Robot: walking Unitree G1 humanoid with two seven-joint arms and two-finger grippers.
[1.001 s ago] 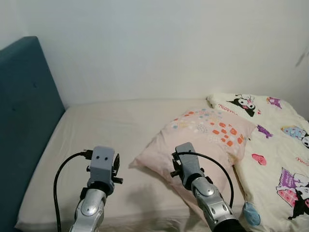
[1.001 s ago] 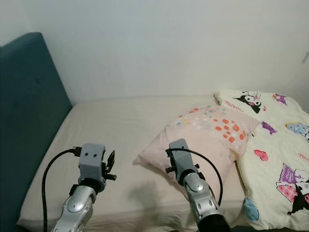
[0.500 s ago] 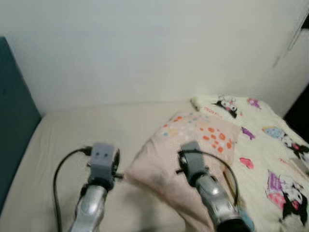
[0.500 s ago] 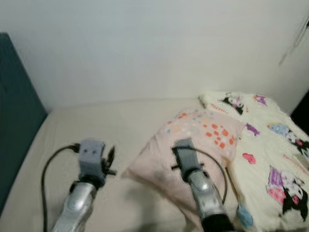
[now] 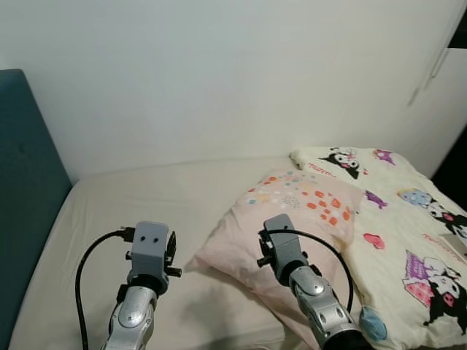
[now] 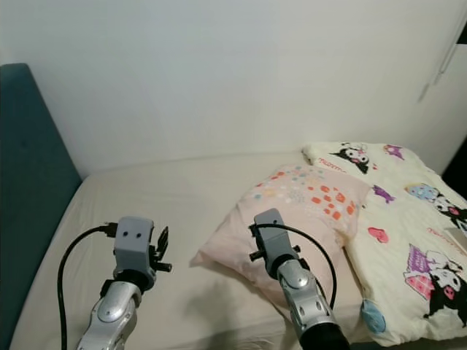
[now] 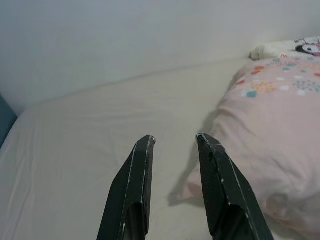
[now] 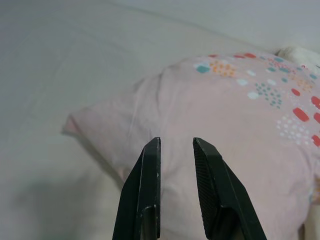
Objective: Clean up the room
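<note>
Pink spotted pillow [image 5: 292,219], cartoon-print cream blanket [image 5: 408,219], teal headboard [image 5: 25,197].

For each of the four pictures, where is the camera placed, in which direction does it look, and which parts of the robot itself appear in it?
Left eye and right eye views: on the head, looking forward and down at the bed; both silver arms show, the left over the bare sheet and the right over the pink pillow.
Left wrist view: on the left wrist, along the open left claw toward the bare sheet.
Right wrist view: on the right wrist, along the open right claw onto the pillow.
Shared: all four views show the pillow.
</note>
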